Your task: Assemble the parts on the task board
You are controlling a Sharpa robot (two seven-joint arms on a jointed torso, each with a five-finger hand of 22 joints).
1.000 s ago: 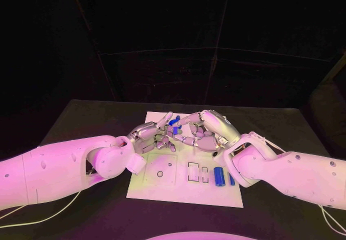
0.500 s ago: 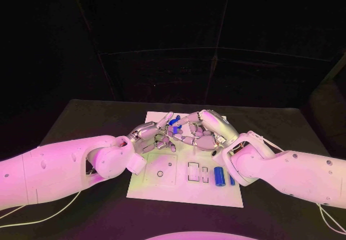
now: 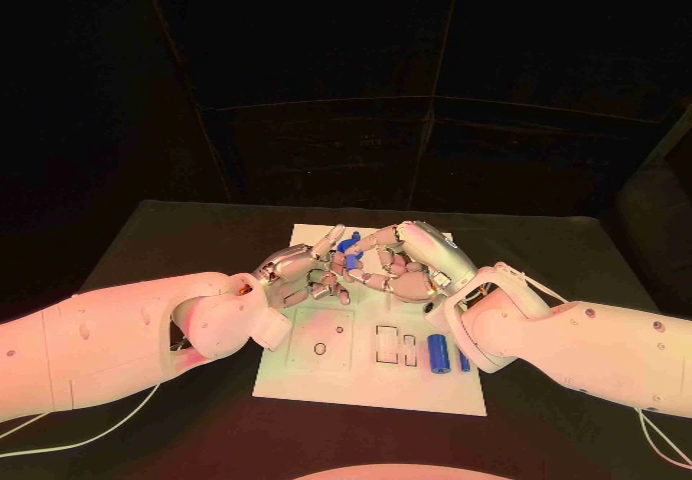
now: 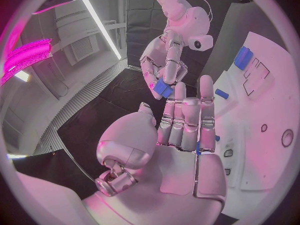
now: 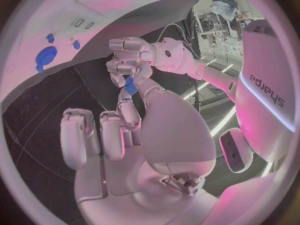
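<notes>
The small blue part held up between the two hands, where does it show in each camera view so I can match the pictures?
Head view: the small blue part sits between both hands' fingers, above the task board.
Left wrist view: it shows against the right hand, beyond the left hand's fingers.
Right wrist view: it shows under the left hand.
Shared landmark: the white task board.

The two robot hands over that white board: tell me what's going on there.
Both hands meet above the far part of the task board. A small blue part sits between their fingertips; the left wrist view shows the right robot hand pinching it, with the left robot hand reaching up to it. Whether the left one also grips it, I cannot tell. Two blue cylinders lie on the board beside the right arm, next to empty rectangular slots.
</notes>
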